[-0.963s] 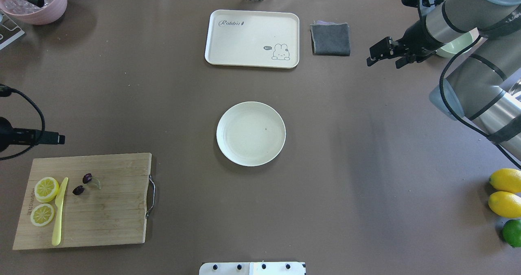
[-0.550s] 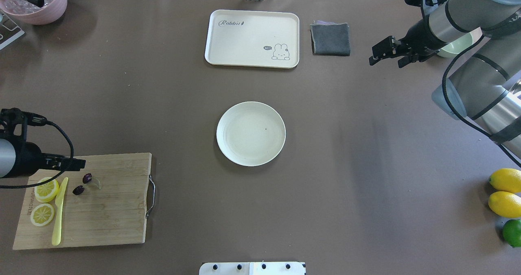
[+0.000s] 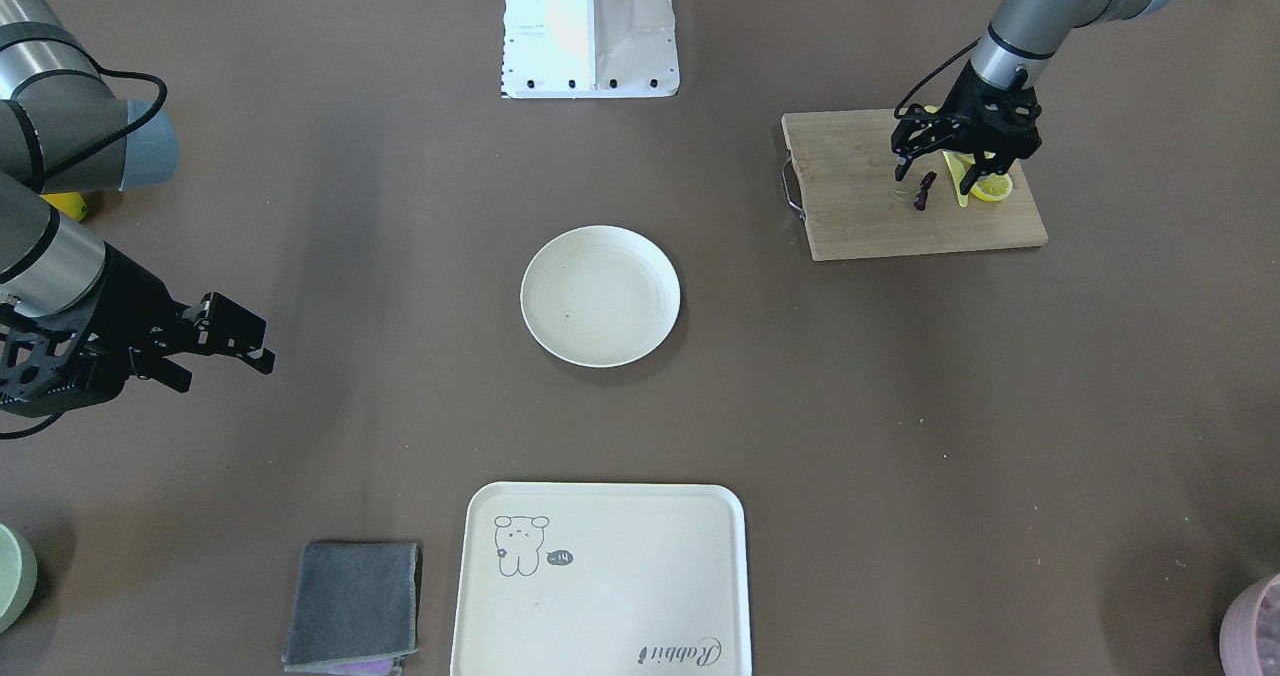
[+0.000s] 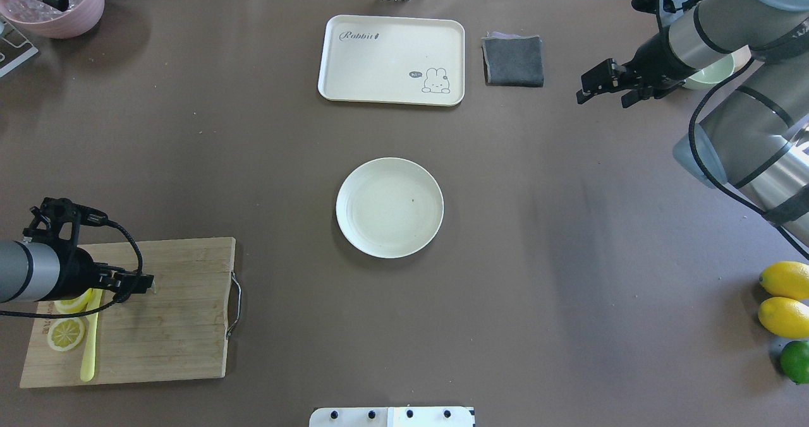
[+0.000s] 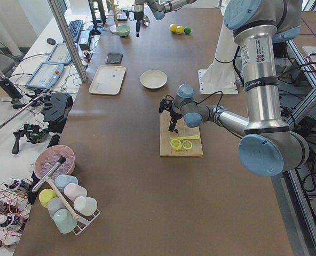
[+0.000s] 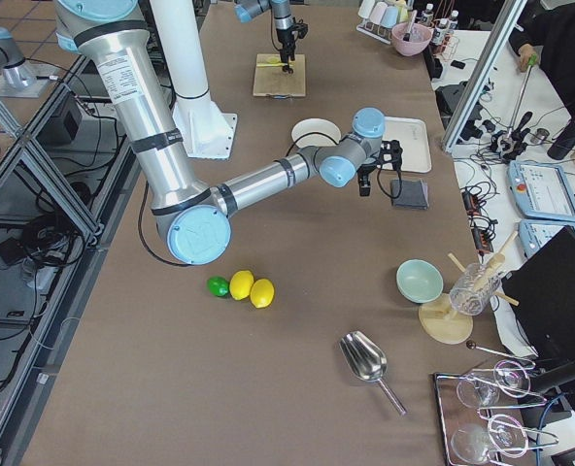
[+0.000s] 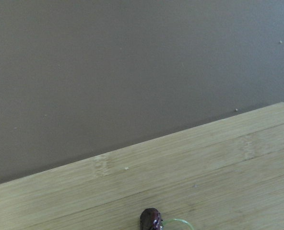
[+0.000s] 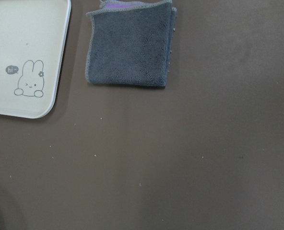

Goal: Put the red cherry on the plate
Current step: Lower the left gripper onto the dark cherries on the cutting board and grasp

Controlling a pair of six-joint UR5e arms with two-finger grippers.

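The red cherry point(image 3: 924, 192) is a pair of small dark berries on a thin green stem, lying on the wooden cutting board point(image 3: 870, 211). My left gripper point(image 3: 940, 172) hangs open just above it, one finger to either side. From overhead that gripper point(image 4: 142, 283) covers the cherry. One berry point(image 7: 150, 219) shows at the bottom edge of the left wrist view. The round cream plate point(image 4: 390, 207) sits at the table's middle with nothing on it. Near the grey cloth, my right gripper point(image 4: 591, 89) is open and holds nothing.
Two lemon slices point(image 4: 66, 333) and a yellow knife point(image 4: 88, 351) lie on the board point(image 4: 164, 326) beside the cherry. A rabbit tray point(image 4: 392, 59) and folded cloth point(image 4: 513, 60) are at the back. Lemons point(image 4: 785, 280) and a lime point(image 4: 796, 360) sit front right; a pink bowl point(image 4: 50, 0) is back left.
My left arm has swung from beside the board to over it and come down above the cherry, hiding it from overhead. The right gripper has stayed almost still.
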